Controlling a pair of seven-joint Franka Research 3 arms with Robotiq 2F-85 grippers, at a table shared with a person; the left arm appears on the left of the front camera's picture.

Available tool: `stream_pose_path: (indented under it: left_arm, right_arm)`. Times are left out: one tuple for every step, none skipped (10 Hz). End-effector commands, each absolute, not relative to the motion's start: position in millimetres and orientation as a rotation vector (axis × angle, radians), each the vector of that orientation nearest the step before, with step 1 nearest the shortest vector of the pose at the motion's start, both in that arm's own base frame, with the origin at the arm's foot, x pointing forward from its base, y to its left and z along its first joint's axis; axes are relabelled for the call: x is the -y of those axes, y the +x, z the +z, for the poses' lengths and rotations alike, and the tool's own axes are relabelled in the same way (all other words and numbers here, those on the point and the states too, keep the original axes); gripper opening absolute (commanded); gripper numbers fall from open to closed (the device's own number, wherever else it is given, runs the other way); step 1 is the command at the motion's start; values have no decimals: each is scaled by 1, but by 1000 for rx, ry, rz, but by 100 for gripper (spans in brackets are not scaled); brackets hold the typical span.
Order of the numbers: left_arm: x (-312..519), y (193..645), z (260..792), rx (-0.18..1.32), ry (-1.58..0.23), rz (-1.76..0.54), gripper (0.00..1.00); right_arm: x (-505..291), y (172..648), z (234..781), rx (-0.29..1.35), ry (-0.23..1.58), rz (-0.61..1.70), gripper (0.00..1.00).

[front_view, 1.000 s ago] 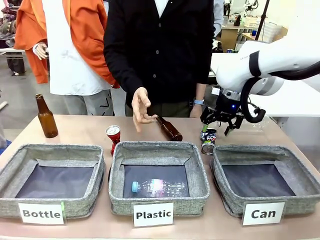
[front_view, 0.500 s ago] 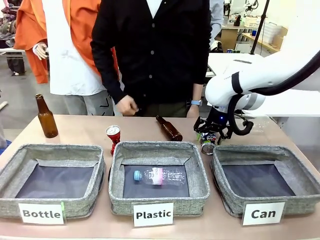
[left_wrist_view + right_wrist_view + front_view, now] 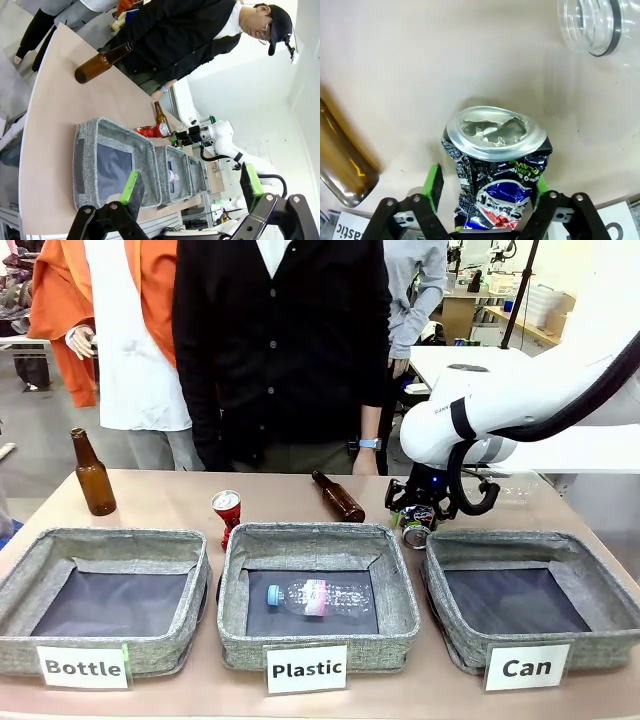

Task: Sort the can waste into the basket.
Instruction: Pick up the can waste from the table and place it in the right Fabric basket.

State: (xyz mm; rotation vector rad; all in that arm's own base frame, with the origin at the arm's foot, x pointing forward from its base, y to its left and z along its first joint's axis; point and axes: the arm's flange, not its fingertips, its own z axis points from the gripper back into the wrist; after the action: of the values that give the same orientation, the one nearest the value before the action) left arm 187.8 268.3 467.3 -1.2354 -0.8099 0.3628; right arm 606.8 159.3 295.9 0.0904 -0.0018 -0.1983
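Note:
The crushed black and silver can lies on the table just behind the "Can" basket. My right gripper is closing on this can, its green pads beside the dented sides. The red can stands upright behind the left rear corner of the "Plastic" basket. My left gripper hangs high above the table's left end, open, with nothing between its fingers. From there the red can shows beside the row of baskets.
A brown bottle stands at the far left and another lies beside the crushed can. A clear plastic bottle lies in the "Plastic" basket. The "Bottle" basket is on the left. A clear bottle mouth lies near the can. A person stands behind the table.
My right gripper came down and left over the crushed can and began to close on it. The person's hand drew back from the table. The plastic bottle settled in the "Plastic" basket.

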Motion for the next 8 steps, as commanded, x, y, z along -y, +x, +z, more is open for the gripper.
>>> stream_pose_path:
  left_arm:
    - [-268, 189, 470, 838, -1244, 345, 100]
    - [-268, 189, 470, 838, -1244, 345, 100]
    - [-268, 189, 470, 838, -1244, 345, 100]
    - [-268, 189, 470, 838, -1244, 345, 100]
    - [-268, 189, 470, 838, -1244, 345, 100]
    - [-268, 189, 470, 838, -1244, 345, 100]
    - [-268, 189, 470, 838, -1244, 345, 100]
    - [-268, 189, 470, 838, -1244, 345, 100]
  right_arm:
    - [-162, 611, 297, -1, 46, -224, 0]
    - [-163, 612, 297, -8, 38, -224, 36]
    - [-163, 613, 296, -24, 16, -233, 0]
    - [-165, 613, 296, -31, 10, -226, 0]
    - [-166, 613, 297, -37, 11, -221, 0]
    - [-164, 613, 297, -48, 7, -220, 0]
    - [-163, 611, 299, -52, 15, -207, 0]
    - [-164, 610, 304, -39, 23, -197, 0]
